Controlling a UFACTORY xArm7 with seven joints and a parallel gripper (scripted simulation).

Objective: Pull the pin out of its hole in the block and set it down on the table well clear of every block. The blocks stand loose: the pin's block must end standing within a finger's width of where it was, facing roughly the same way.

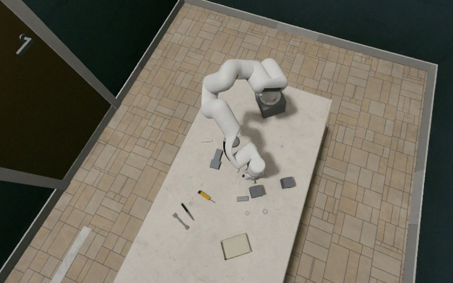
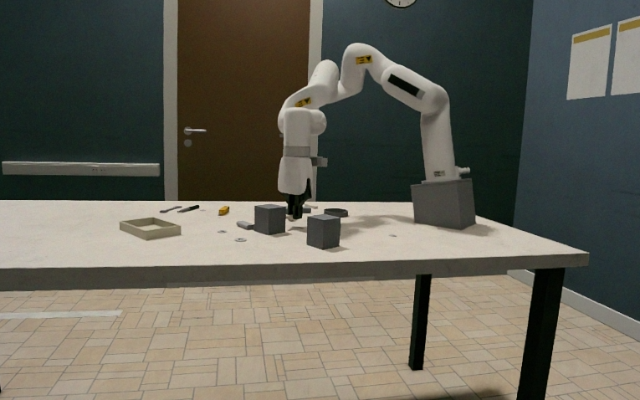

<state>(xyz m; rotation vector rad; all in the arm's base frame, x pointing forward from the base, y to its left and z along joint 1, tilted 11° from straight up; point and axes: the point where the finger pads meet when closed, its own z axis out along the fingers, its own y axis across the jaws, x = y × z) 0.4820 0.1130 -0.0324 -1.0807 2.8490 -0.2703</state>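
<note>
My gripper (image 1: 252, 177) (image 2: 295, 212) points straight down and is shut on the pin, a thin small thing (image 1: 253, 182) that the fingers mostly hide. The gripper hangs low over the table (image 1: 291, 115) (image 2: 64, 248), just beside and behind a dark grey block (image 1: 256, 191) (image 2: 269, 218), with its fingertips below that block's top. A second dark grey block (image 1: 287, 182) (image 2: 323, 231) stands a little way off on the other side. A longer grey block (image 1: 216, 158) lies across the arm from them.
A shallow beige tray (image 1: 235, 245) (image 2: 149, 228), a yellow screwdriver (image 1: 204, 195) (image 2: 223, 210), a pen (image 1: 187, 211) (image 2: 188, 207), a wrench (image 1: 180, 221) (image 2: 170, 208), a small grey piece (image 1: 242, 198) (image 2: 244, 224), washers (image 1: 264, 211) (image 2: 239, 239) and a dark disc (image 2: 335, 212) lie about. The robot's base (image 1: 272, 105) (image 2: 442, 202) stands at the far end.
</note>
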